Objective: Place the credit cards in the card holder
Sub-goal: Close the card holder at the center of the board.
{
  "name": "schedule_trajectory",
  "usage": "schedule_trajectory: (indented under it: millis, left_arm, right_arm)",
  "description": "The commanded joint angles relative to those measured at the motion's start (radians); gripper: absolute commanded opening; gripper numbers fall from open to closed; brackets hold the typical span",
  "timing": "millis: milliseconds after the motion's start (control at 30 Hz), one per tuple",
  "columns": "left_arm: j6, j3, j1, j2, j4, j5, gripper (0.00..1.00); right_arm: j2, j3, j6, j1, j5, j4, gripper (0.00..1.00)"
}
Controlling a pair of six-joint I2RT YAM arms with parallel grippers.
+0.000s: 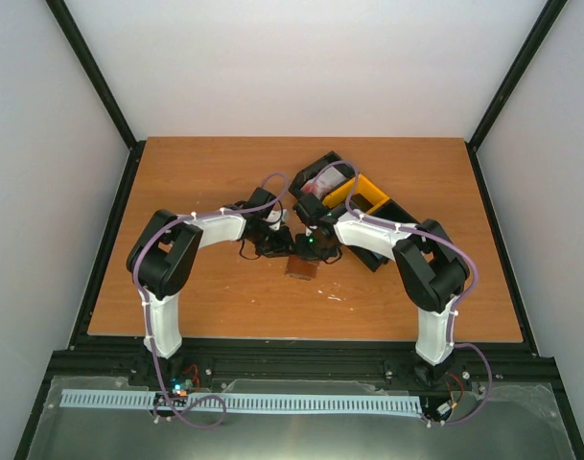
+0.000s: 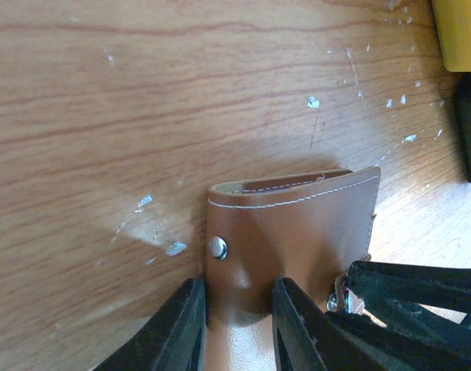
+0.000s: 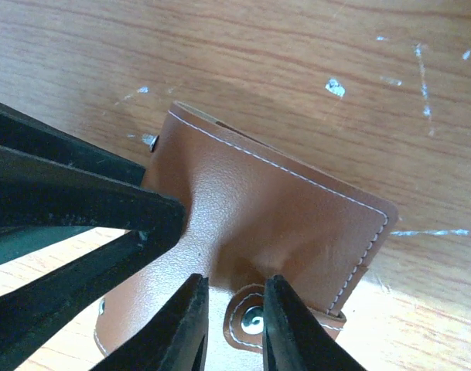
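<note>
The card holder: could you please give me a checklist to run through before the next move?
1. Left gripper pinching the card holder: not yet, its fingers are still part open.
2. Right gripper pinching it at the snap tab: not yet, its fingers are part open too.
3. Holder opened wide enough for a card: not ok, only a narrow gap shows at its top edge.
4. A gripper free to fetch a card: not ok, both are at the holder.
5. Credit cards located: cannot tell; something pale sits in the black bin, too small to identify.
</note>
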Motion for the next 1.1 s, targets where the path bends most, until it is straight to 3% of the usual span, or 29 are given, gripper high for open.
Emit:
schedule_trajectory:
  millis: [0, 267, 567, 1067]
  left_arm:
    - [0.015, -0.043, -0.014, 0.089, -0.085, -0.084, 0.26]
    - [0.017, -0.043, -0.014, 0.088, -0.087, -0.088, 0.26]
    - [0.018, -0.040, -0.014, 0.091, -0.087, -0.084, 0.26]
    - [0.022, -0.040, -0.014, 0.092, -0.087, -0.085, 0.26]
  right_arm:
    - [-0.042, -0.002, -0.001, 0.007, -0.012, 0.010, 0.22]
    - [-0.089, 0.013, 0.019, 0.007, 0.048, -0.012, 0.24]
    - [-0.074, -0.017, 0.033, 0.007, 0.028, -0.044, 0.05]
    - [-0.023, -0.014, 0.017, 0.007, 0.022, -0.045, 0.07]
